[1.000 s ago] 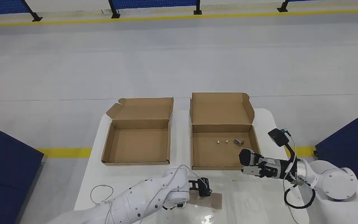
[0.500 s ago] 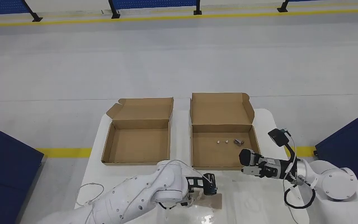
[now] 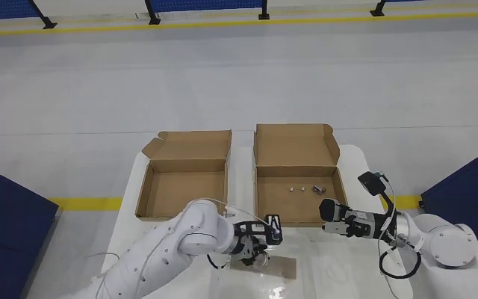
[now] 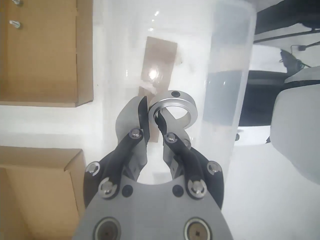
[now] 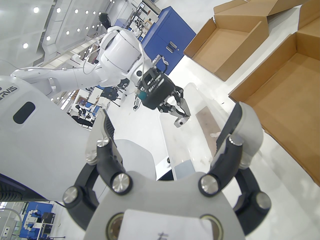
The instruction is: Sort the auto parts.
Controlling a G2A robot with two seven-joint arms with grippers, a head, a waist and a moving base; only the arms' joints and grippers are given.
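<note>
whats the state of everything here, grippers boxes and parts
left gripper, shut on metal ring
metal ring, held over clear bin
right gripper, open, holding nothing
left box, lid open
right box, lid open, small parts inside

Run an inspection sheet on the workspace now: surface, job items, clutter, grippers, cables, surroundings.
Surface: white table, with a clear tray at its near edge.
Job's things: left box and right box open; three small parts in the right box; metal ring held over the tray.
Clutter: brown patch seen through the tray.
Grippers: left gripper shut on the ring, one finger through its hole; right gripper open, by the right box's front wall.
Cables: dark cable loop on the right arm.
Surroundings: grey floor, yellow line, blue cabinet.
</note>
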